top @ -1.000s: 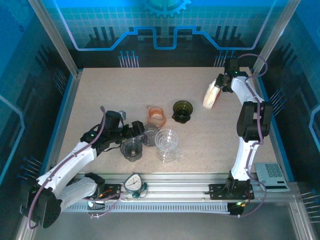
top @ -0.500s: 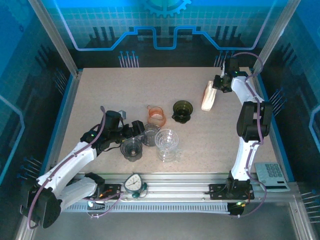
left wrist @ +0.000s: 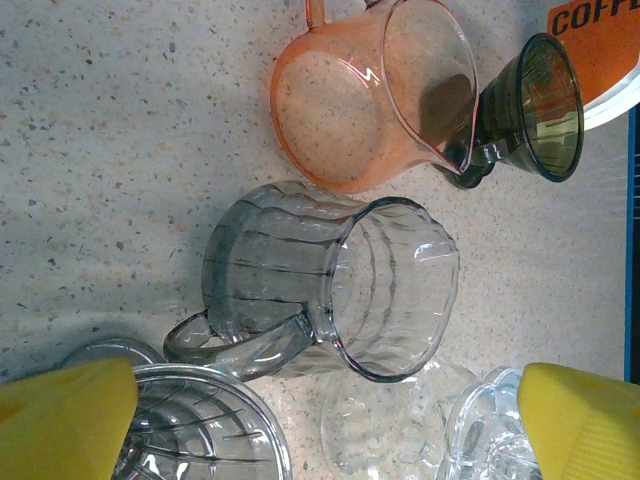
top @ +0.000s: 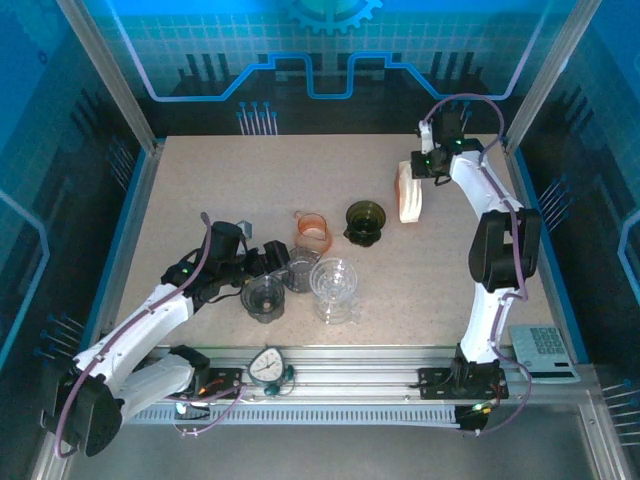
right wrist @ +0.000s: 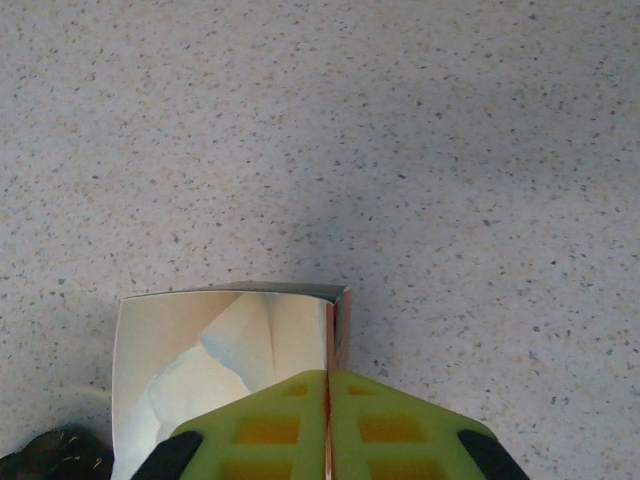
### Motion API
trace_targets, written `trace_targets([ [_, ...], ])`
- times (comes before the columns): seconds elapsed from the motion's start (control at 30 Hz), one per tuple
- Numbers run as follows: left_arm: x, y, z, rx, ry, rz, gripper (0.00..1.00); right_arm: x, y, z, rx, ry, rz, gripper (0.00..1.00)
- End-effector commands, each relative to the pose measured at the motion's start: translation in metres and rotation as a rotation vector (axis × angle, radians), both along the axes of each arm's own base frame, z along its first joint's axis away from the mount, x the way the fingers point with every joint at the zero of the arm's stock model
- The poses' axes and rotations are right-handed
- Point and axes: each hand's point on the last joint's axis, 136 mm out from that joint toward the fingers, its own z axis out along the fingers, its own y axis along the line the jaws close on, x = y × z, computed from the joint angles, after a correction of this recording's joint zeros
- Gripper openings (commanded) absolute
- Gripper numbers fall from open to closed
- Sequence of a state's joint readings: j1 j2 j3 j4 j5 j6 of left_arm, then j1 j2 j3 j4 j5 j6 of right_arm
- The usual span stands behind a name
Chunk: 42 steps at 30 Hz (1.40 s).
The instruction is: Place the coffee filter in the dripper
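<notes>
Right wrist: jaws tight on box [right wrist: 190,335]

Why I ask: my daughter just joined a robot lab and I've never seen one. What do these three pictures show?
Two robot arms are bolted to a table's near edge. The wide picture looks down from above and behind them; the other two come from cameras on each wrist. On the speckled table sit five coffee drippers and jugs, among them an orange jug, a dark green dripper and a grey glass dripper. The left claw is open beside them, holding nothing. The right claw is pinched shut on the wall of an open coffee filter box, white paper inside.
</notes>
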<state>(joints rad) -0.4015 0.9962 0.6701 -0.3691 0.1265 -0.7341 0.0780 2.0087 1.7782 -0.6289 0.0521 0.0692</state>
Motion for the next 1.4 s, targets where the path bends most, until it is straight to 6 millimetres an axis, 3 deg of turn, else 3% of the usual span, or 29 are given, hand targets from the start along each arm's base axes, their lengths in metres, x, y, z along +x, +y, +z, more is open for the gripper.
trace_targets([
  [0.0,-0.004,-0.003,-0.003,-0.01,0.015,-0.015,0.99,-0.01,-0.002,-0.011,-0.036,0.042,0.016,0.1],
  [0.17,-0.006,-0.001,-0.003,-0.005,0.012,-0.014,0.99,-0.011,0.003,-0.017,-0.043,0.054,0.02,0.12],
  [0.33,-0.007,-0.001,-0.004,-0.003,0.014,-0.016,0.99,-0.011,0.001,-0.01,-0.063,0.042,-0.012,0.26],
  [0.53,-0.005,-0.002,-0.001,-0.01,0.005,-0.018,0.99,-0.016,-0.006,0.024,-0.048,-0.037,-0.088,0.37],
  [0.67,-0.004,-0.003,0.001,-0.014,-0.002,-0.02,0.99,-0.026,-0.002,0.047,0.014,-0.089,-0.147,0.38],
  [0.77,-0.003,-0.003,0.002,-0.016,-0.005,-0.019,0.99,-0.034,0.007,0.043,0.049,-0.079,-0.197,0.38],
  [0.93,-0.002,-0.006,0.003,-0.023,-0.008,-0.025,0.99,-0.041,0.021,0.015,0.124,-0.017,-0.314,0.38],
  [1.13,-0.001,-0.007,0.003,-0.016,-0.008,-0.04,0.99,-0.035,0.037,0.003,0.18,-0.024,-0.398,0.37],
  [1.27,-0.001,-0.006,0.003,-0.009,-0.012,-0.043,0.99,-0.031,0.048,0.0,0.165,-0.018,-0.397,0.36],
  [1.37,-0.002,-0.006,0.001,-0.004,-0.01,-0.046,0.99,-0.027,0.074,-0.003,0.221,-0.005,-0.288,0.41],
])
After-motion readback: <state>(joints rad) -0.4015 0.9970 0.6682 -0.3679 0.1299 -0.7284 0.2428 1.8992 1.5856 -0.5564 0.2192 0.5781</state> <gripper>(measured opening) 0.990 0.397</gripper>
